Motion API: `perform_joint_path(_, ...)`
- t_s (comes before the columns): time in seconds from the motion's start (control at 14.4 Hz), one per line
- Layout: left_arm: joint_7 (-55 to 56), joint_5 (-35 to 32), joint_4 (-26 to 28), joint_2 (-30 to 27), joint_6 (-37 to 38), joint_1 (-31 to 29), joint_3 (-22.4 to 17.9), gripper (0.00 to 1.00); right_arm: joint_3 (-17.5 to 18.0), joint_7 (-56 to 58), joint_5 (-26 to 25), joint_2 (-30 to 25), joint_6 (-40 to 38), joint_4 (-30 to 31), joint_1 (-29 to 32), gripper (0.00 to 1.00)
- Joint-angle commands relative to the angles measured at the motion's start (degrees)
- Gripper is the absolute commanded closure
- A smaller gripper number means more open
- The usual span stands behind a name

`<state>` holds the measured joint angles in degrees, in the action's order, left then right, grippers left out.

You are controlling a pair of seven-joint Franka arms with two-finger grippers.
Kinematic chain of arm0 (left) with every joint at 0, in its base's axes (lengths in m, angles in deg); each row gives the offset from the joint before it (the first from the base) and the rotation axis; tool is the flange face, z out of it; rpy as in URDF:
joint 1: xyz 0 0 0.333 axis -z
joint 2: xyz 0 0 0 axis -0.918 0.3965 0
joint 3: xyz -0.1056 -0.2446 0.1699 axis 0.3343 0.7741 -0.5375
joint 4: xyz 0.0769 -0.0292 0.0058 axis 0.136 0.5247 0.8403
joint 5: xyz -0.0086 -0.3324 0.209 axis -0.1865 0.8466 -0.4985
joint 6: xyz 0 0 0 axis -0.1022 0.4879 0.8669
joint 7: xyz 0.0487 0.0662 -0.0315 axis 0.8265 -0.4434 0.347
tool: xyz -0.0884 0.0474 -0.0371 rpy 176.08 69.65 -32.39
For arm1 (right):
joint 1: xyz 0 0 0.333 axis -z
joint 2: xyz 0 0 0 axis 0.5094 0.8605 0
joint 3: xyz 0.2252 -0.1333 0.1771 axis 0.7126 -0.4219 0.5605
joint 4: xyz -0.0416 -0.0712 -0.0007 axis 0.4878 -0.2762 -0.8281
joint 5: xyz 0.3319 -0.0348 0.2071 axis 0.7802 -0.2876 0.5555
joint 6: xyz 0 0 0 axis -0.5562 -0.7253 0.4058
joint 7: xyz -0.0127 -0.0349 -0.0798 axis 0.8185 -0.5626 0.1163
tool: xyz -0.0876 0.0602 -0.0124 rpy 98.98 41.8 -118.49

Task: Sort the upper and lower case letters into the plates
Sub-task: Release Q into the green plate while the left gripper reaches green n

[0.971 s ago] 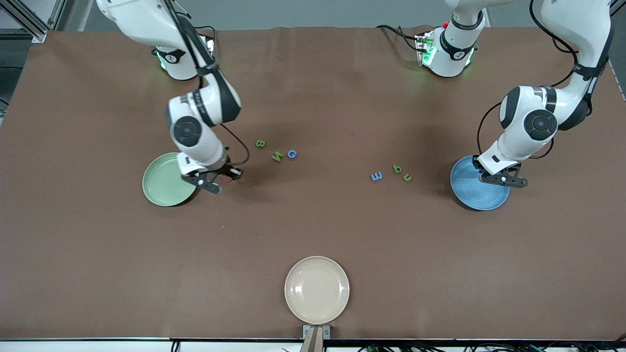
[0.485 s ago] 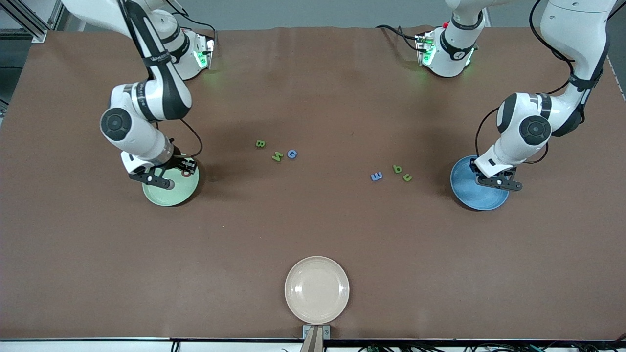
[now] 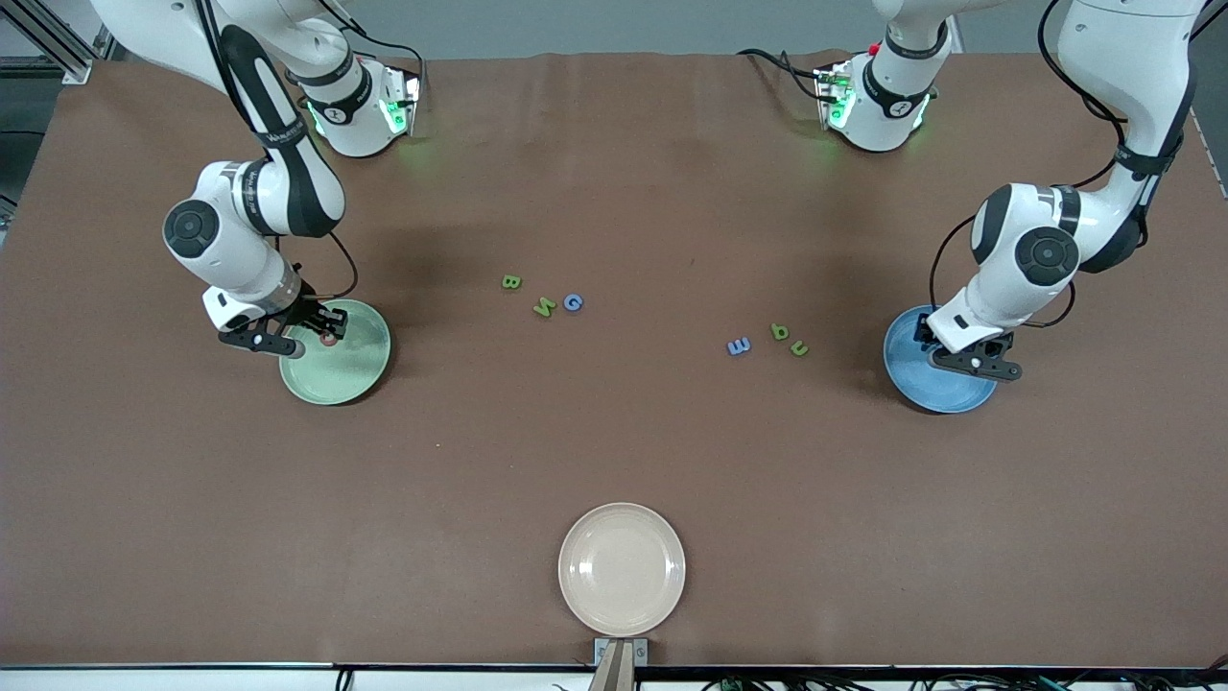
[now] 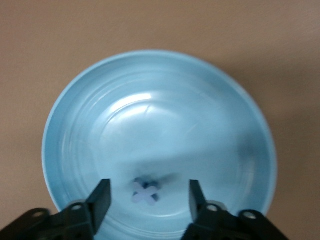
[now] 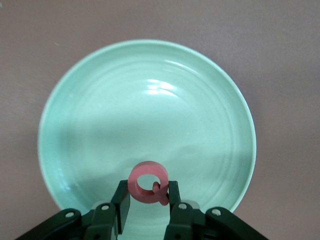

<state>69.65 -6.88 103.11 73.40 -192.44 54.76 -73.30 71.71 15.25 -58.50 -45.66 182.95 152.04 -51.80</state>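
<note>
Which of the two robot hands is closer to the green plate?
The right one. The right gripper hangs over the green plate, shut on a pink letter Q. The left gripper is open over the blue plate, at the table's left-arm end.

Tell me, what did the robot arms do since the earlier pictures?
The right gripper carried its pink letter Q from beside the green plate to over it. The left gripper opened over the blue plate, letting go of a pale x. The table letters and beige plate stayed.
</note>
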Motion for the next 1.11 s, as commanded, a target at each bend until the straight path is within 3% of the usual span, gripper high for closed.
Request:
perform_joint_path(0.0, 8.38, -0.81, -2.63, -2.82, 7.82, -0.24, 5.28, 0.0, 0.88, 0.14, -0.81, 1.7, 2.29, 1.26, 0.7, 0.99)
perform_joint_path(0.21, 30.04, -0.11, -4.48, -1.33, 8.11, 0.54, 11.43, 0.0, 1.06, 0.23, -0.54, 3.63, 2.39, 0.91, 0.7, 0.98)
perform_joint_path(0.28, 39.79, -0.11, -5.18, 0.15, 8.19, 0.72, 13.89, 0.0, 1.06, 0.31, -0.54, 3.64, 2.3, 0.74, 0.7, 0.88)
perform_joint_path(0.35, 48.07, -0.11, -5.8, 1.12, 8.11, 0.72, 15.74, 0.0, 1.06, 0.4, -0.54, 3.64, 2.21, 0.47, 0.79, 0.63)
perform_joint_path(0.42, 56.24, -0.54, -6.41, 2.44, 7.67, 0.9, 16.97, 0.0, 1.06, 0.4, -0.54, 3.64, 2.12, 0.21, 0.96, 0.1)
perform_joint_path(0.49, 61.37, -0.9, -7.2, 3.93, 7.41, 0.9, 17.86, 0.0, 1.06, 0.4, -0.46, 3.46, 1.86, 0.03, 1.05, 0.0)
perform_joint_path(0.76, 75.01, -1.07, -7.12, 7.46, 1.71, 2.91, 18.48, 0.0, 1.23, -1.43, 0.16, 0.04, -5.93, -3.12, -0.17, 0.0)
perform_joint_path(1.04, 84.78, -7.38, -6.77, 10.62, -1.38, 3.54, 18.48, 0.0, 1.5, -14.15, 0.16, -3.3, -13.25, -6.38, -6.57, 0.0)
